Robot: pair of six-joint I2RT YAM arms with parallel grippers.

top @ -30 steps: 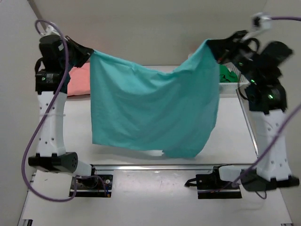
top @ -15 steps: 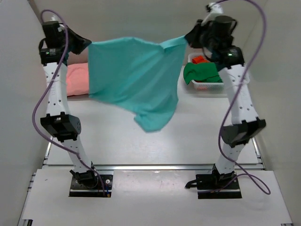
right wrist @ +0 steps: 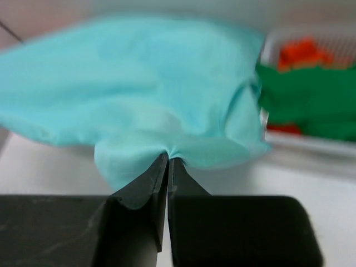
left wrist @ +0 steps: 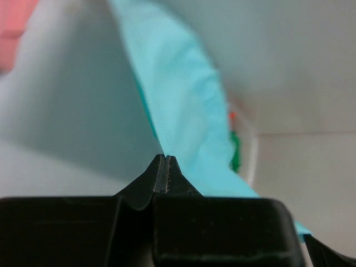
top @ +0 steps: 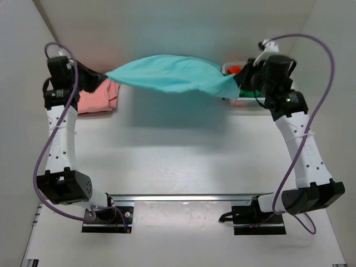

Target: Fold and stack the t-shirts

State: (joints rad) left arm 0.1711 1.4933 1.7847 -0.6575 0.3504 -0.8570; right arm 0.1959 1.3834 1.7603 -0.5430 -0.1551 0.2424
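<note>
The teal t-shirt (top: pixel 169 72) is hanging in the air above the far part of the tabletop (top: pixel 178 156), stretched nearly flat between the two arms and sagging slightly at its near edge. The left end effector (top: pixel 102 81) is clenching on the shirt's left end, its fingertips pressed together on a thin edge of cloth that is running away from them in the left wrist view. The right end effector (top: pixel 239 84) is pinching the opposite end, with fabric bunching just beyond its closed tips. The salmon pink t-shirt (top: pixel 97 97) is lying on the tabletop at far left, just beside the left end effector and partly under the teal one. The dark green t-shirt (right wrist: pixel 311 103) is sitting in the white basket (right wrist: pixel 314 34) at far right, over something orange (right wrist: pixel 300 53).
</note>
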